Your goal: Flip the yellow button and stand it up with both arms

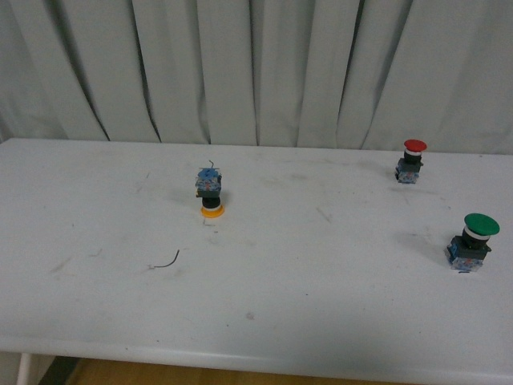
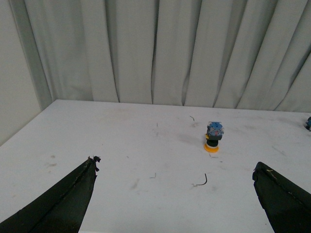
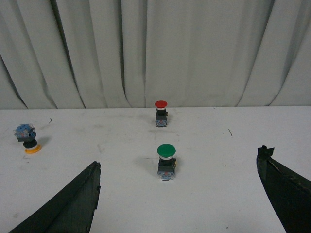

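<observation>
Button [image 2: 214,138] well beyond left gripper [image 2: 174,164]

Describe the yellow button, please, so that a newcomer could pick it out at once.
On the white table before the curtain, two push buttons stand at the right and one alone left of the middle. That one is the yellow button: unlike the red button and green button, it stands upside down, blue block on top.
</observation>
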Controlling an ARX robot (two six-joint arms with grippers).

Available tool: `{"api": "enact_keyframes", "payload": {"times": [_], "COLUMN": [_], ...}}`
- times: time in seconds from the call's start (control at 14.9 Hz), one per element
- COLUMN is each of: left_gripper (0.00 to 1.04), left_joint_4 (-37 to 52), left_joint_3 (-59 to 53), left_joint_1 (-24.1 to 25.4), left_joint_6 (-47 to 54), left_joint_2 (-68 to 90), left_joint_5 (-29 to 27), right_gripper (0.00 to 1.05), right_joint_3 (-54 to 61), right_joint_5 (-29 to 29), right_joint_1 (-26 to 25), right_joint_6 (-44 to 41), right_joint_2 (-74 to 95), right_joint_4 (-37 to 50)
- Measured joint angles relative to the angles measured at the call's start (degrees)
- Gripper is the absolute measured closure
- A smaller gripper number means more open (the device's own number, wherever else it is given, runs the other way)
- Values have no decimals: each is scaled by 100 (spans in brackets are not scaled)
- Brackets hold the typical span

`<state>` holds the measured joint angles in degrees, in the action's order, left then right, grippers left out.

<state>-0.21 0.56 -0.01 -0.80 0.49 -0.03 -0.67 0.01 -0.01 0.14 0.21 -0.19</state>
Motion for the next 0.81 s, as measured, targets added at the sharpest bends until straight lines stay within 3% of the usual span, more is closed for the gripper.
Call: {"api": "enact_keyframes", "payload": {"times": [0.81], "left_gripper": [7], "left_joint_4": [0], "left_joint_3": [0], "left_joint_1": [0], "left_joint_6": [0], "left_joint_2": [0], "left_joint_5": [0], "right_gripper": [6], "right_joint_3": [0], "right_joint_5": [2], "right_joint_1": [0], "right_joint_6": [0], "right_joint_2": [0], "right_joint_4": [0]}}
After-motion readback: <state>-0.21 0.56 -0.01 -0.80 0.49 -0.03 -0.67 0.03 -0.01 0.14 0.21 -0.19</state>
